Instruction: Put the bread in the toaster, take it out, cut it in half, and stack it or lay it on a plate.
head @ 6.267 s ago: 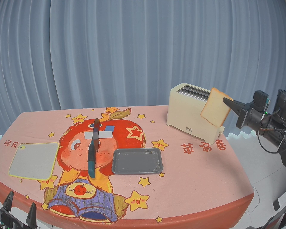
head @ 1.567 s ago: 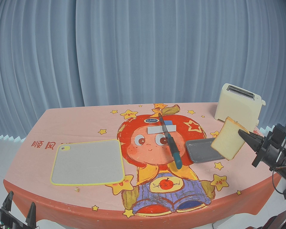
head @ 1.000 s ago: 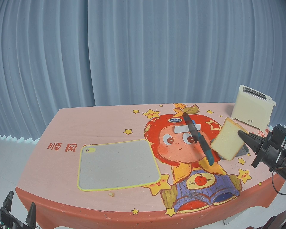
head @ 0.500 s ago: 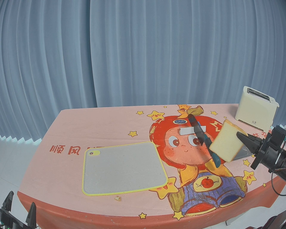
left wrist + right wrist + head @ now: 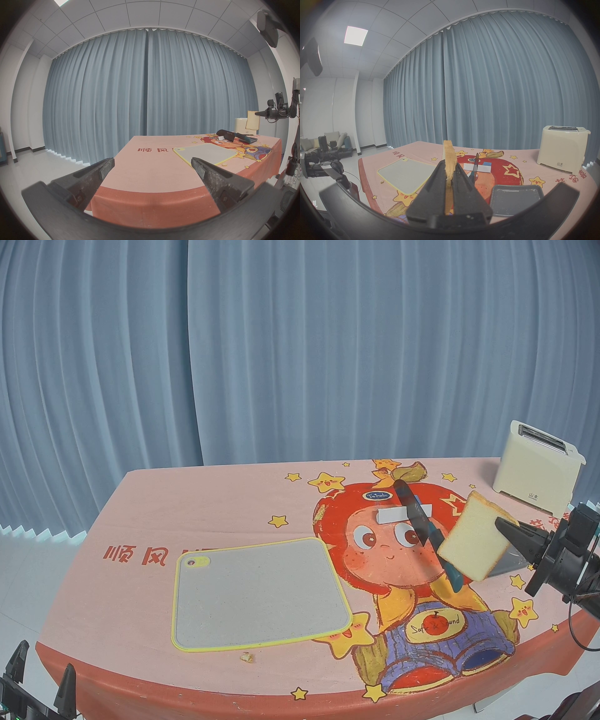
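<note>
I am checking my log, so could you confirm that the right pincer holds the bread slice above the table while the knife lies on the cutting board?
Not quite. The right pincer does hold the bread slice above the table, but the knife lies on the table itself, apart from the cutting board, as the head view shows.

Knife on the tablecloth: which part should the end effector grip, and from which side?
The teal handle of the knife, from above, closing across its narrow width. The knife lies lengthwise with the blade pointing toward the curtain and the handle toward the front edge of the table.
</note>
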You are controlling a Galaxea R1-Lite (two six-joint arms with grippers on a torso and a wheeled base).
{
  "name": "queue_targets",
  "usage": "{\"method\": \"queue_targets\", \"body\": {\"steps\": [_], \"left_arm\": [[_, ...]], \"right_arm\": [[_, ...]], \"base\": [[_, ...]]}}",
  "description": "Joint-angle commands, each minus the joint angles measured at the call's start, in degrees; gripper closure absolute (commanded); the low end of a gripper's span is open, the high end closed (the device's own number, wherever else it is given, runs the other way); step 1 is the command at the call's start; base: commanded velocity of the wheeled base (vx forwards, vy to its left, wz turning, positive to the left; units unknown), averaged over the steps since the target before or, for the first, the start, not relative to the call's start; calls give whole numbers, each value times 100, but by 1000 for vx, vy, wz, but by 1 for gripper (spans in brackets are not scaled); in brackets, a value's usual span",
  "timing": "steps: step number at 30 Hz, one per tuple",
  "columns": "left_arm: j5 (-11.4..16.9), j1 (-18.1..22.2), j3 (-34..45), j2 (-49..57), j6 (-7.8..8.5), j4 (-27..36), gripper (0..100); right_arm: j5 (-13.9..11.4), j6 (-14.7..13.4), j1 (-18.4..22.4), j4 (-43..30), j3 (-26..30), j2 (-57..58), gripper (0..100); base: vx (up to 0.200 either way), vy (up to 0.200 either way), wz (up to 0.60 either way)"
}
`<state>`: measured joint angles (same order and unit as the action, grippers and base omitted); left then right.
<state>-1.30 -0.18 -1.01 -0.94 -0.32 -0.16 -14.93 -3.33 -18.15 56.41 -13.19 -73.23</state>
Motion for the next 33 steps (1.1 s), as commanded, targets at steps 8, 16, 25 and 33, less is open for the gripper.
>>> {"method": "queue_targets", "body": {"steps": [8,16,25,33], "left_arm": [[-1,1,101,-3,-3,-2,0],[-1,1,101,-3,-12,-11,0],[43,1,101,-3,-21,-11,0],[43,1,101,-3,-21,-11,0]], "right_arm": [[-1,-98,-57,2,-8,-16,100],[8,-370,-277,2,-17,-34,100],[34,-1135,-707,20,-96,-60,100],[34,-1232,-945,90,-87,-411,100]], "base": [[0,150,0],[0,0,0],[0,0,0],[0,0,0]]}}
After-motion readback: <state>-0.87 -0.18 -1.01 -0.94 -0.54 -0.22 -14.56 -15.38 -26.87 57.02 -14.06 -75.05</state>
